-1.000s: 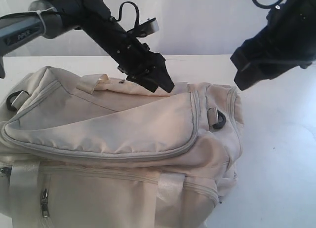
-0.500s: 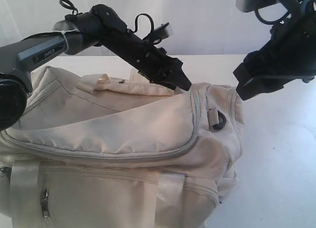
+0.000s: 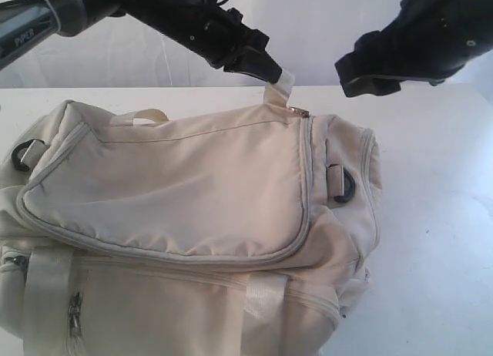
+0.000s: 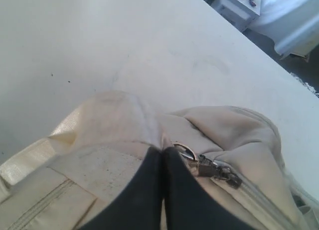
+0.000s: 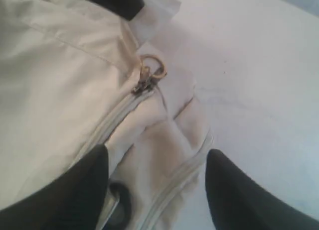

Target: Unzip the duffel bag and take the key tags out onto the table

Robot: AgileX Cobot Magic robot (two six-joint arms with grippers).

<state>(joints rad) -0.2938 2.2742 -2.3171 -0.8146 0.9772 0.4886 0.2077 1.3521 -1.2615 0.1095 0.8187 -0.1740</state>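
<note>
Duffel bag point(image 3: 177, 186) lay on worktop point(image 3: 439, 217), long axis 9-to-3, zipper pull point(image 3: 299, 113) toward 3. Left pincer point(image 3: 273, 74) was pinched shut on fabric tab point(image 3: 283, 85) at bag's 1 o'clock; right pincer point(image 5: 157, 182) hung half open, empty.

Black arms point(image 3: 185, 17), grey lettered link point(image 3: 31, 28)
</note>
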